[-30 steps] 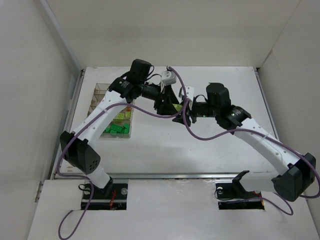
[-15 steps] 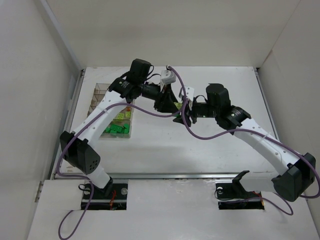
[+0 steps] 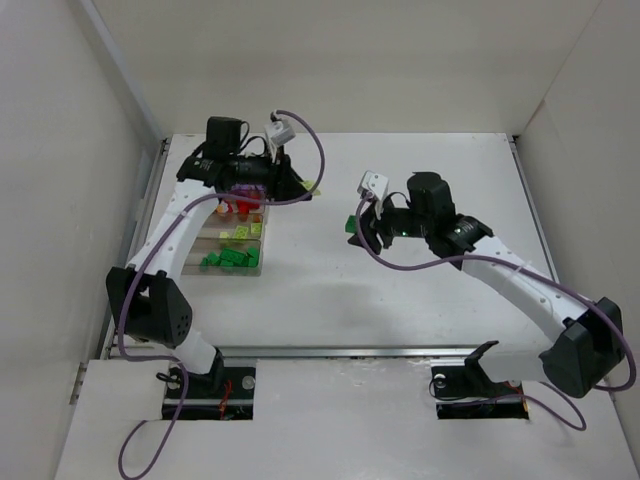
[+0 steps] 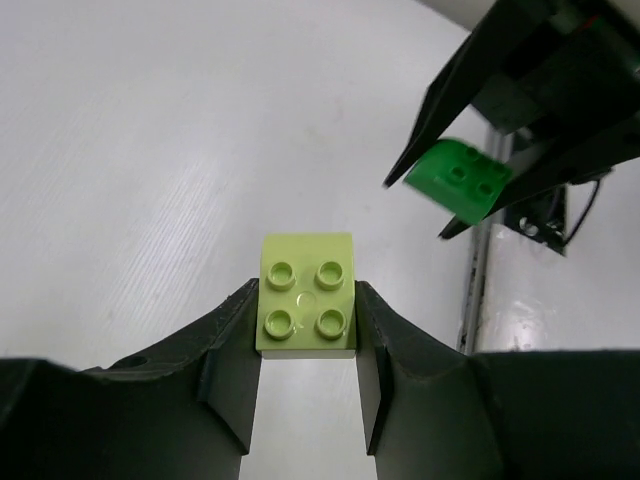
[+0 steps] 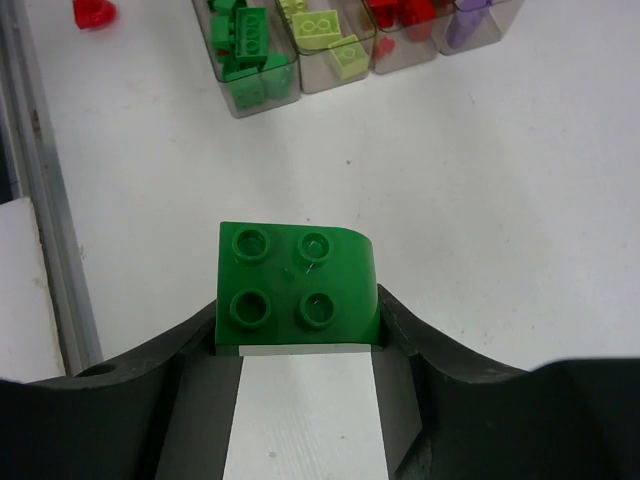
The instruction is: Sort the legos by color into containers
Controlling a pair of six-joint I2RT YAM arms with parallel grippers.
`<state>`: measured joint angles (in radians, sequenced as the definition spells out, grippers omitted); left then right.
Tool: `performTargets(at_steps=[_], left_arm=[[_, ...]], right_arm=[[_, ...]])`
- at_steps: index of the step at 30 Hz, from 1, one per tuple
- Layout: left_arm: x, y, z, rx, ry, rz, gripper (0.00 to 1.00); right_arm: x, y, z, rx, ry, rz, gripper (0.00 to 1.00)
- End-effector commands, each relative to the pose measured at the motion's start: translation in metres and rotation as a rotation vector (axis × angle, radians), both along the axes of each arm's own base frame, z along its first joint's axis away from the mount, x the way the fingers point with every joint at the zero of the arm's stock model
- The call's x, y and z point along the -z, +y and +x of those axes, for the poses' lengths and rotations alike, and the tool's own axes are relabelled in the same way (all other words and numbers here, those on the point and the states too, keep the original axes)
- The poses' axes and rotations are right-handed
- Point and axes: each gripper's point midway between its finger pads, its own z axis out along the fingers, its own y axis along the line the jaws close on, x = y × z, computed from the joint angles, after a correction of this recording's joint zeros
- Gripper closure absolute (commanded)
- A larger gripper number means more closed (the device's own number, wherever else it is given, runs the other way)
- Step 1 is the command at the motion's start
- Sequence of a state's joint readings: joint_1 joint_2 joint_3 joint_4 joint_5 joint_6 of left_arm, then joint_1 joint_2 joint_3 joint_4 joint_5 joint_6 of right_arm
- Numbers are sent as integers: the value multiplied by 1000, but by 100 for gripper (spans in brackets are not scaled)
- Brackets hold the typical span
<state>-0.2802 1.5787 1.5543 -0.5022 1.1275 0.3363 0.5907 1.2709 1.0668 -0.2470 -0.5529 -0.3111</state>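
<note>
Quick count: two arms, one brick each. The left gripper (image 4: 306,292) is clamped on one yellow-green brick (image 4: 307,305). The right gripper (image 5: 298,302) is pinching one dark green brick (image 5: 297,283). There's one organizer box (image 5: 265,103) with four rows, plus one loose red brick (image 5: 92,12) on the table (image 3: 430,160).

Both held bricks are 2x2s, basically square, so there's no real long axis. Each has its four studs facing its own wrist cam and the green one looks rounded at its upper right corner.

From the top view, the box sits at 9 o'clock on the table. Its rows run 9-to-3, stacked near to far as green, yellow-green, red, purple. The left gripper hangs just off the box's 3 o'clock end by the far rows. The right gripper is mid-table, well apart from the box.

Only the right wrist cam shows the row ends close up and the stray red brick. Only the left wrist cam catches the other gripper with its green brick, at about 2 o'clock. I can't get an exact brick count per row.
</note>
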Motion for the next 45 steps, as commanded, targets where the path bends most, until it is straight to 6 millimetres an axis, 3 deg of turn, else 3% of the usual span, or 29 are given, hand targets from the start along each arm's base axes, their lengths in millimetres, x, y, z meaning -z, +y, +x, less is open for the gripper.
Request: performTargets(at_steps=[1, 4, 6, 7, 8, 12, 19, 23, 24, 26, 28, 31, 33, 36, 40, 45], left_arm=[[-9, 26, 6, -124, -32, -6, 100], [16, 63, 25, -246, -151, 135, 100], [53, 103, 36, -340, -201, 314, 100], [62, 120, 37, -341, -276, 395, 100], [87, 143, 36, -381, -247, 466, 100], [130, 202, 52, -532, -245, 632, 100], [179, 231, 71, -550, -88, 693, 100], [193, 240, 65, -525, -47, 721, 85], [197, 239, 60, -494, -48, 727, 75], [200, 240, 58, -472, -62, 738, 64], [199, 240, 56, -466, -74, 741, 43], [183, 236, 63, -490, -107, 704, 32], [153, 229, 72, -519, -154, 647, 21], [99, 213, 76, -490, -301, 546, 20], [44, 185, 60, -339, -550, 501, 19], [37, 143, 20, -62, -669, 496, 20]], right_arm=[[-14, 6, 21, 42, -24, 55, 100], [-4, 18, 31, 24, 19, 46, 100], [-2, 25, 40, 14, 30, 44, 100], [-1, 29, 42, 6, 36, 44, 100], [-6, 36, 42, -16, 32, 54, 100], [6, 55, 50, -75, 63, 49, 100], [0, 72, 60, -123, 43, 61, 100], [2, 71, 60, -135, 21, 47, 100], [2, 71, 60, -135, 21, 47, 100], [2, 71, 60, -135, 21, 47, 100], [-3, 72, 61, -135, 12, 52, 100], [0, 72, 60, -143, 31, 46, 100], [-3, 72, 60, -143, 30, 46, 100], [-4, 72, 62, -132, 27, 42, 100], [-21, 69, 58, -128, 13, 62, 100], [-39, 74, 55, -141, 29, 104, 100]])
